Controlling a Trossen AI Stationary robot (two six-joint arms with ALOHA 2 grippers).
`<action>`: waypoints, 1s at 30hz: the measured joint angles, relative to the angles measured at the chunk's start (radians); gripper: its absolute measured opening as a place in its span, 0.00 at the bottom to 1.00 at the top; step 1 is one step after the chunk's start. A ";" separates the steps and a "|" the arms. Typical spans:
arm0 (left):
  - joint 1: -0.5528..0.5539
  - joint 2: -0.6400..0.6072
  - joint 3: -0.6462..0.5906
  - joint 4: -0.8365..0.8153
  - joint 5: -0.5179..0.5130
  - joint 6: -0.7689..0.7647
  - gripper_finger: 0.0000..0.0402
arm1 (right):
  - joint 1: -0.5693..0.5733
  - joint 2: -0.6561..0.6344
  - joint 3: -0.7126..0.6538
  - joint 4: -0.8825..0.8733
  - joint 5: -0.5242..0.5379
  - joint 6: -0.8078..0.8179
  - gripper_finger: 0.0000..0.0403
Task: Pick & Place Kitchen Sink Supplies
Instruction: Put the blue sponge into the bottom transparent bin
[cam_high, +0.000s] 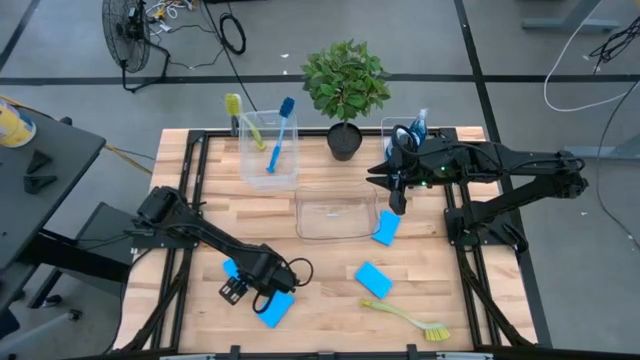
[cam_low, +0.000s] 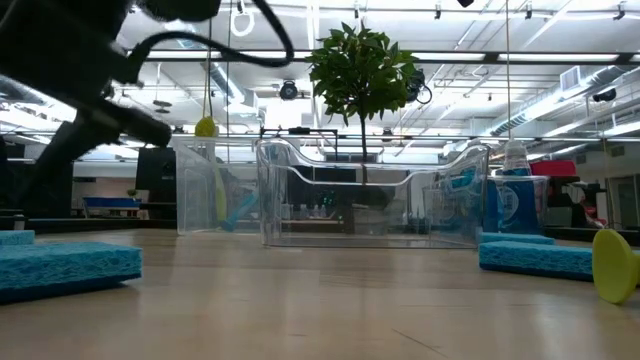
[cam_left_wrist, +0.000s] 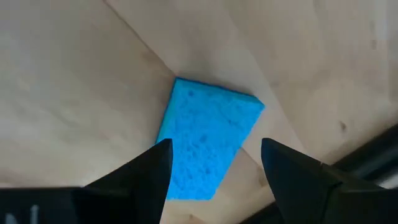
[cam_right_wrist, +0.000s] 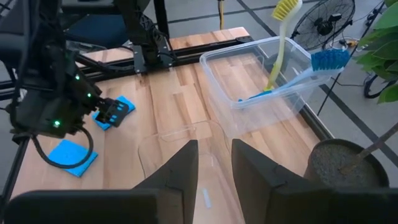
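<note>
Sponge (cam_left_wrist: 208, 140) below left fingers (cam_left_wrist: 149, 171)

A grey floor (cam_high: 420, 35) crossed by dark lines is seen around the wooden table (cam_high: 330, 290), with a standing fan (cam_high: 127, 30) and loose cables (cam_high: 232, 32) lying on it. Long ceiling lights (cam_low: 540, 100) are seen in the low view.

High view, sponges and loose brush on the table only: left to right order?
Sponge under the left hand → sponge just right of it → sponge in front of the middle bin → sponge at that bin's right corner → yellow-green brush.
</note>
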 joint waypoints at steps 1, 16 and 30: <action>0.000 0.000 -0.016 0.018 -0.003 0.002 0.63 | 0.000 0.000 0.000 -0.001 0.000 0.000 0.24; 0.001 -0.001 -0.144 0.122 0.004 0.022 0.57 | 0.000 0.000 0.000 0.000 0.000 0.010 0.24; 0.006 -0.008 -0.089 0.054 -0.003 0.001 0.46 | 0.000 0.000 0.000 0.000 0.015 0.008 0.24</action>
